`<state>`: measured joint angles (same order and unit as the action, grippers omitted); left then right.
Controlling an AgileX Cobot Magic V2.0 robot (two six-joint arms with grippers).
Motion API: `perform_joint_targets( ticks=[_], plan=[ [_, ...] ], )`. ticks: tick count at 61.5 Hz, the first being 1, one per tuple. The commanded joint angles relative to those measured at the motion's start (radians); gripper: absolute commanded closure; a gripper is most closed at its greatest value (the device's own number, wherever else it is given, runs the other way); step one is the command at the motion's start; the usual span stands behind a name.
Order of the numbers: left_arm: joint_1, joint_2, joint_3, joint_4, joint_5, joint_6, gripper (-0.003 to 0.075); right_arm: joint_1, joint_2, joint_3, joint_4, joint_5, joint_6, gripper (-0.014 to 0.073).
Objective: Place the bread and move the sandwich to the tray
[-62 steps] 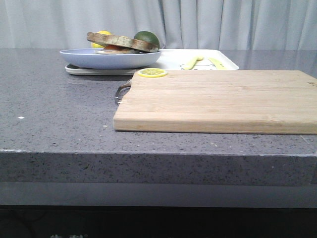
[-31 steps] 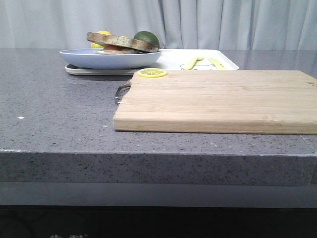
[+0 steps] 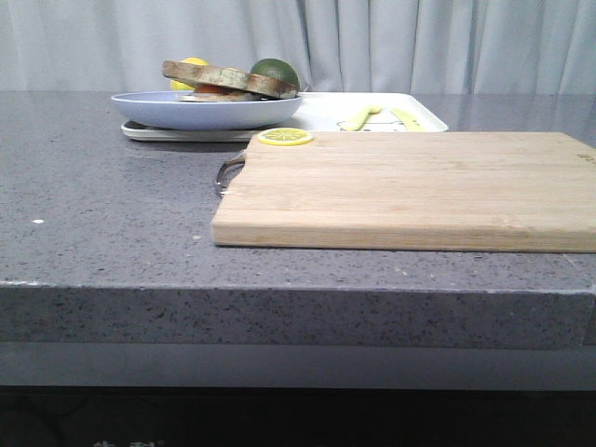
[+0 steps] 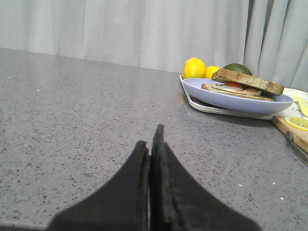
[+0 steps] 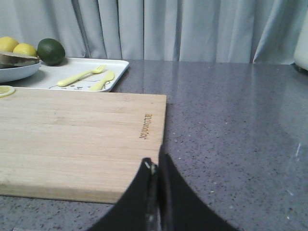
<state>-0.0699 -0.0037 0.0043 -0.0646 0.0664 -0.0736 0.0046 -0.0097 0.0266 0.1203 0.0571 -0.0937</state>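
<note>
The sandwich (image 3: 231,81), two brown-crusted slices with red, tomato-like filling, lies on the round pale blue plate (image 3: 205,111). The plate rests on the left end of the white tray (image 3: 321,110) at the back. No separate bread slice shows; the top slice lies on the filling. The left wrist view shows the sandwich (image 4: 246,82), plate (image 4: 231,100) and tray (image 4: 207,108) far ahead. My left gripper (image 4: 153,137) is shut and empty, low over bare counter. My right gripper (image 5: 156,161) is shut and empty by the cutting board's (image 5: 77,134) near corner. Neither gripper shows in the front view.
A light wooden cutting board (image 3: 410,186) with a metal handle (image 3: 228,173) fills the centre right, a lemon slice (image 3: 285,137) on its far corner. Lemons and a lime (image 3: 277,70) sit behind the plate. A yellow fork and spoon (image 3: 368,116) lie on the tray.
</note>
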Motion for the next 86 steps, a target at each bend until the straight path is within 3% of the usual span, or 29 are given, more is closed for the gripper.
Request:
perform_joint_targets(
  ticks=[1, 5, 86],
  plan=[
    [-0.009, -0.024, 0.001, 0.003, -0.080, -0.009, 0.0741, -0.005, -0.018, -0.002, -0.148, -0.087, 0.157, 0.0664],
    [-0.009, -0.024, 0.001, 0.003, -0.080, -0.009, 0.0741, -0.005, -0.018, -0.002, -0.162, -0.077, 0.205, 0.0664],
    [-0.009, -0.024, 0.001, 0.003, -0.080, -0.009, 0.0741, -0.005, -0.019, -0.002, -0.142, -0.068, 0.237, 0.0664]
  ],
)
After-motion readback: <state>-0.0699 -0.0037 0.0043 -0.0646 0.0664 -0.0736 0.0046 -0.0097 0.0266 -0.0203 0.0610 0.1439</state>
